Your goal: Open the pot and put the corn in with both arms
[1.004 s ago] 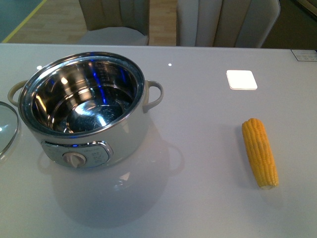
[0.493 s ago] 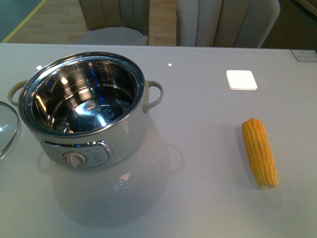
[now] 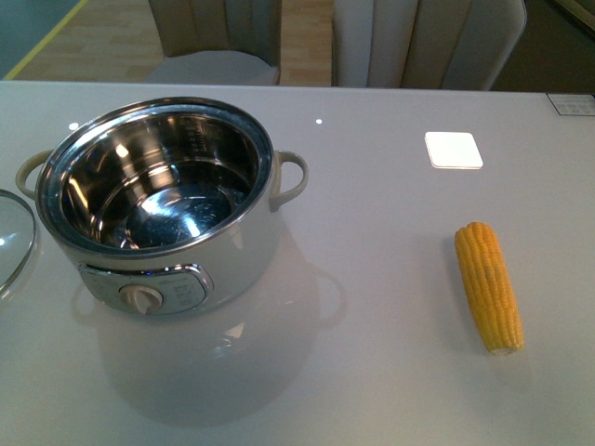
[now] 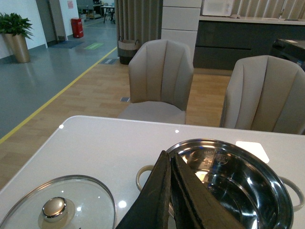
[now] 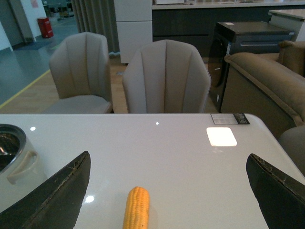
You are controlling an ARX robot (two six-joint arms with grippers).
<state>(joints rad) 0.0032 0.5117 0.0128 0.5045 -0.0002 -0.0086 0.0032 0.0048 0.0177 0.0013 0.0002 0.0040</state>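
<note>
The bench (image 3: 390, 307) is a glossy pale grey-white slab that mirrors small ceiling lights and the underside of the pot (image 3: 244, 255); a bright white square patch (image 3: 454, 149) lies on its far right part, and I cannot tell whether it is glare or a flat thing. Beyond the far edge stand beige padded chairs (image 3: 418, 42) on a wooden floor (image 4: 86, 100); further off there are a grey floor with a yellow line, a plant (image 4: 14, 24) in a gold tub, dark cabinets and a brown sofa (image 5: 267, 81).

The pot stands open on the left part of the bench, its steel inside bare; the glass lid (image 3: 13, 232) lies flat on the bench just beside it on its left, cut off by the front view's edge. The corn (image 3: 488, 286) lies on the bench well apart to the right, tapered end away from the robot; in the right wrist view its near end is cut off.

Neither arm shows in the front view. The left claw (image 4: 167, 157) has its fingers pressed together with nothing between them, and it covers part of the pot's near rim; the right claw (image 5: 167, 157) is spread wide, with the corn lying on the bench between and below the fingertips, untouched. The dial panel's marks and a small card (image 3: 572, 102) at the far right corner are too small to read.
</note>
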